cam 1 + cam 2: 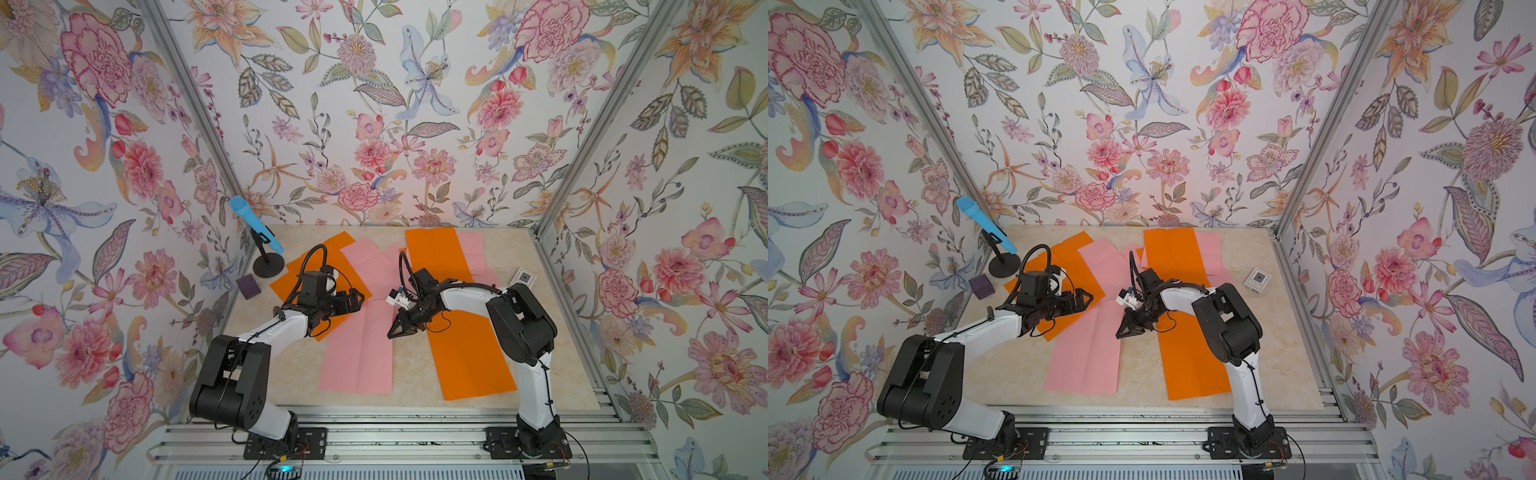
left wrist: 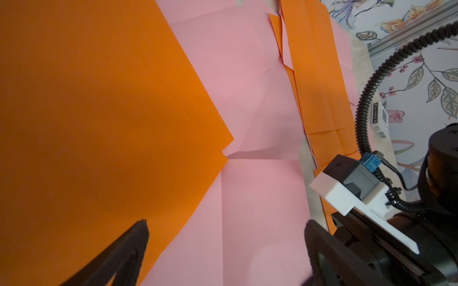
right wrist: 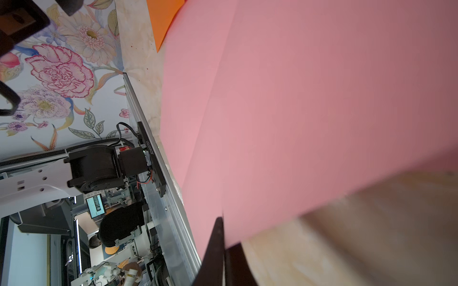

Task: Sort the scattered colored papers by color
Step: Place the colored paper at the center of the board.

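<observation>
One pink paper [image 1: 471, 249] lies half hidden under orange paper [image 1: 432, 257].

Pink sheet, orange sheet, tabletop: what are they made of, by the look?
Pink sheet: thin paper, matte; fold creases cross it.
Orange sheet: apparently the same paper, matte, also creased.
Tabletop: looks like beige veined marble, but it may be a printed laminate; the views don't settle it.

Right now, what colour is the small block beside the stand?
Dark purple block, clearest in a top view.

Orange papers [image 1: 1192, 357] among pink papers [image 1: 1088, 357]
</observation>
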Robot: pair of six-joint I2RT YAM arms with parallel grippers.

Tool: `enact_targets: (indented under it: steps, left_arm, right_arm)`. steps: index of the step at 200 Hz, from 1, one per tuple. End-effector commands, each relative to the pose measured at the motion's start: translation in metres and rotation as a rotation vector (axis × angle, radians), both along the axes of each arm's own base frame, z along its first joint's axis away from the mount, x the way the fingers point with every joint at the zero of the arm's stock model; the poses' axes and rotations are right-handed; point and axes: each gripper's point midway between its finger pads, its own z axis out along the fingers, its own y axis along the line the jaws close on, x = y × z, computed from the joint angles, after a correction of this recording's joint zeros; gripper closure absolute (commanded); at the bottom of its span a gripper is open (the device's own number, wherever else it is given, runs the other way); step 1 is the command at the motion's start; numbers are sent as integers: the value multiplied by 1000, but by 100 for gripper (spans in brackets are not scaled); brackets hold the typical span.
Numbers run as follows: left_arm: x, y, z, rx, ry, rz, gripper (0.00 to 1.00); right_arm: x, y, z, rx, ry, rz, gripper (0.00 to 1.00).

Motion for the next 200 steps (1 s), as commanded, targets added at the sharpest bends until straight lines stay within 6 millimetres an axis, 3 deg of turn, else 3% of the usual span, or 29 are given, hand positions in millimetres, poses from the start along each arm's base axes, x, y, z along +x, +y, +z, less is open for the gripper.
enact_targets:
  steps: [1,10,33,75,99,129,146,181,200]
  left_arm:
    - [0,11,10,50,-38,20,0]
    - [0,13,13,60,-43,29,0]
    - [0,22,20,76,-56,65,0]
    - [-4,53,29,87,-73,199,0]
    - [-12,75,25,75,-75,289,0]
    - [-19,100,12,29,-44,401,0]
    - [-24,114,8,-20,-39,475,0]
    - [-33,143,3,-45,-40,600,0]
    - [-35,152,-4,-76,-28,642,0]
  right_arm:
    - [0,-8,-16,-79,-4,10,74]
    - [2,-10,-15,-91,-17,2,61]
    - [12,-18,-11,-135,-59,-26,43]
    - [39,-38,7,-232,-164,-81,28]
    - [62,-31,25,-220,-229,-108,19]
    - [98,0,53,-153,-310,-127,16]
    - [116,23,58,-118,-314,-128,16]
    - [140,70,57,-59,-320,-98,14]
    - [155,85,50,-28,-322,-103,12]
